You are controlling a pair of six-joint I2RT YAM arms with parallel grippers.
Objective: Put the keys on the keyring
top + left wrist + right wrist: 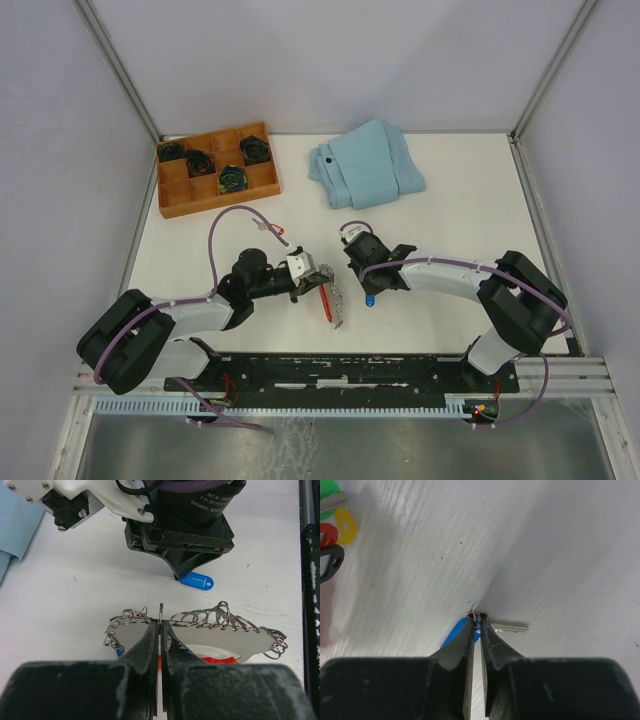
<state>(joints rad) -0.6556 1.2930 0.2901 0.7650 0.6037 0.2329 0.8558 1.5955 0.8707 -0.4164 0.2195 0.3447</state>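
The keyring (331,303) is a red curved strip with a row of silvery loops (205,617). My left gripper (318,283) is shut on one of its loops; in the left wrist view the gripper (160,623) pinches it at the middle of the row. My right gripper (368,293) is shut on a key with a blue tag (369,299), just right of the keyring. In the right wrist view the gripper (480,620) pinches the small ring joining the blue tag (455,632) and silver blade (510,627). The blue tag also shows in the left wrist view (197,581).
A wooden compartment tray (168,195) with dark items stands at the back left. A folded light-blue cloth (366,163) lies at the back middle. Green, yellow and red tags (335,522) lie at the right wrist view's top left.
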